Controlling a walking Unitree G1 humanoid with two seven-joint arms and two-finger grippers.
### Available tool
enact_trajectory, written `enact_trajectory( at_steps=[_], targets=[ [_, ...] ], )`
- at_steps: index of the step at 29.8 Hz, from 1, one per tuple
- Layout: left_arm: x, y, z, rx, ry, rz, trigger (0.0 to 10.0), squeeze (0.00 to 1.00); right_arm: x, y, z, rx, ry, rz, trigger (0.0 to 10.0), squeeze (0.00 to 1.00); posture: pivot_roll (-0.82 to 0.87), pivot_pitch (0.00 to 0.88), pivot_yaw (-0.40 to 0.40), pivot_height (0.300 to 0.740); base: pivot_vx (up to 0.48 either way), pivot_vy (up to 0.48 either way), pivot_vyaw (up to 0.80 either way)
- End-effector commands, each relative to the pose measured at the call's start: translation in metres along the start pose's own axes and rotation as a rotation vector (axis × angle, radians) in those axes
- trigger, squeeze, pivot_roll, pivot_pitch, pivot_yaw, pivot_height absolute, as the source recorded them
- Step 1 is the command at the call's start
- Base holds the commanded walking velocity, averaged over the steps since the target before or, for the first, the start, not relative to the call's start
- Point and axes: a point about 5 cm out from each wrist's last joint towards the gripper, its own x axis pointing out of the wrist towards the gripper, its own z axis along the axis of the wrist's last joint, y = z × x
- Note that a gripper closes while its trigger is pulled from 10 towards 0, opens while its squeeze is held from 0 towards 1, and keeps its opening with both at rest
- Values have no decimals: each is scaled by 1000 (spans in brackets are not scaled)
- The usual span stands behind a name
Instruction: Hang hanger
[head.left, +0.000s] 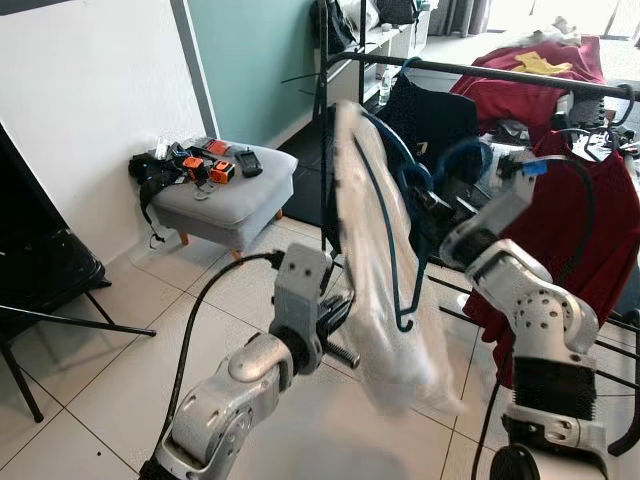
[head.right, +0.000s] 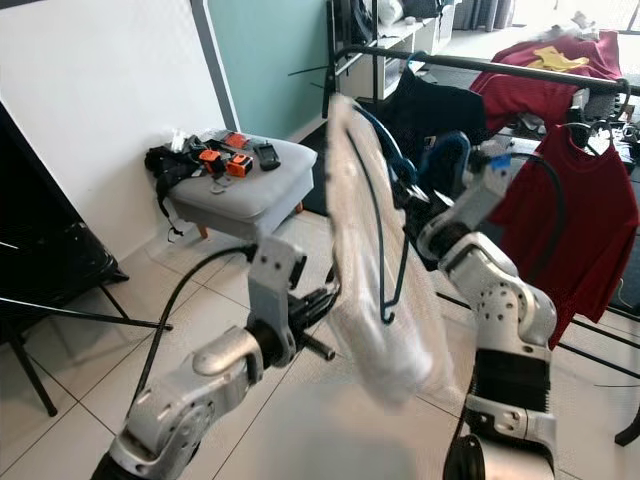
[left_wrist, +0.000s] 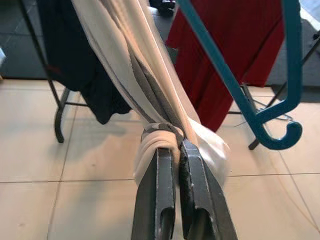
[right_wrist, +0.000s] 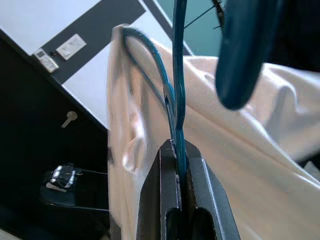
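Landmark: clothes rack (head.left: 470, 70), black metal bar across the back of the scene.

Nearest, in front of the rack: left gripper (left_wrist: 176, 150), 2 fingers pressed together on a bunched fold of the white garment (head.left: 385, 270); in the left wrist view the cloth wraps over the fingertips (left_wrist: 162, 165). Left arm reaches up from below toward the rack.

White garment is draped on the blue hanger (head.left: 390, 230), held up in the air in front of the rack, tilted, edge-on to the head camera, blurred. Hanger's lower hooked end (left_wrist: 280, 137) is in front of the cloth. Hanger not on the bar.

Right gripper (right_wrist: 179, 150) just in front of the rack, fingers clamped on the thin blue hanger rod near its top; wide blue hook end (right_wrist: 245, 50) looms just beyond the fingers.

On the rack: black garment (head.left: 430, 115) behind the held hanger, red t-shirt (head.left: 585, 220) hanging toward the robot's right, another red garment (head.left: 530, 70) with a yellow patch behind the bar.

Left of the rack: grey footstool (head.left: 225, 195) with black and orange gadgets (head.left: 205, 165) on top, against a white wall panel (head.left: 90, 100). Tiled floor (head.left: 90, 380) below.
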Motion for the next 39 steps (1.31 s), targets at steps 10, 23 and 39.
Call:
enact_trajectory(
  at_steps=[10, 23, 39],
  targets=[
    [-5, 2, 37, -130, -223, -81, 10000, 1000, 0, 51, 27, 99, -186, 397, 10000, 0, -58, 49, 61, 740, 0, 0, 0],
    [-27, 31, 88, -177, -467, -3, 10000, 1000, -31, 50, 27, -36, -71, 650, 10000, 0, -44, 52, 56, 740, 0, 0, 0],
    [-52, 72, 128, -112, -641, 291, 10000, 824, -55, 30, 46, -204, -12, 680, 10000, 0, -40, 60, 52, 740, 0, 0, 0]
  ],
)
